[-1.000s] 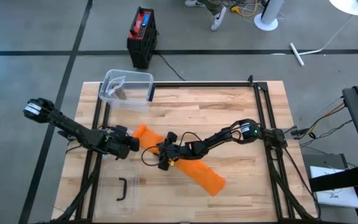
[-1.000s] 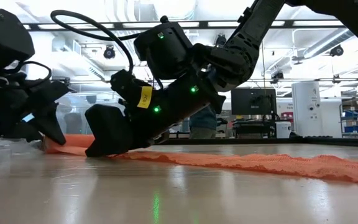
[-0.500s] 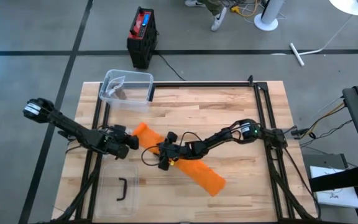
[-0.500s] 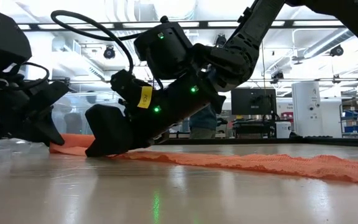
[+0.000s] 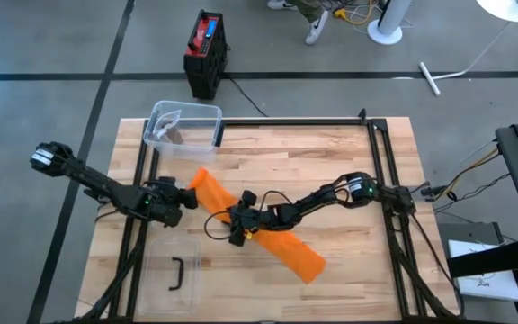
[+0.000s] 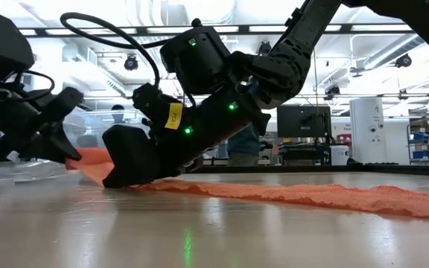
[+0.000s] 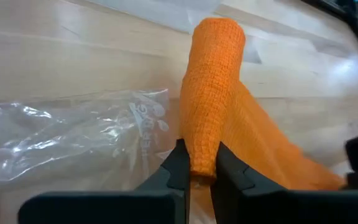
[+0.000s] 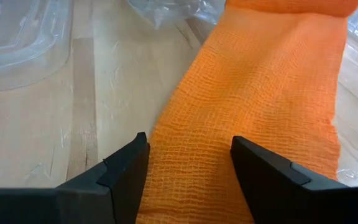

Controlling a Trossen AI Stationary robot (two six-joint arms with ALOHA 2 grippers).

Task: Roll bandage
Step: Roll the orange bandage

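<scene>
An orange gauze bandage (image 5: 257, 230) lies as a long strip running diagonally across the middle of a wooden table (image 5: 331, 162), one end near the table's front edge and the other end lifted off the wood toward the left side. That lifted end is folded over into a narrow upright flap, and the left gripper (image 7: 197, 169) is clenched on its edge, the two dark fingers pinching the weave between them. In the high view the left gripper (image 5: 180, 196) sits just left of the strip. The right gripper (image 8: 188, 158) is pressed low onto the middle of the strip, its jaws spread with one finger at one edge of the cloth, the other over the cloth itself, and part of the flat bandage passing between them. In the low view the right arm's dark body (image 6: 192, 119) leans down onto the bandage, which trails away flat along the tabletop. Crinkled clear plastic wrapping (image 7: 67, 134) lies on the wood just beside the lifted end. A clear plastic container (image 5: 183, 127) stands at the table's far left corner, and a clear lid (image 5: 171, 274) with a dark handle rests near the front left.
</scene>
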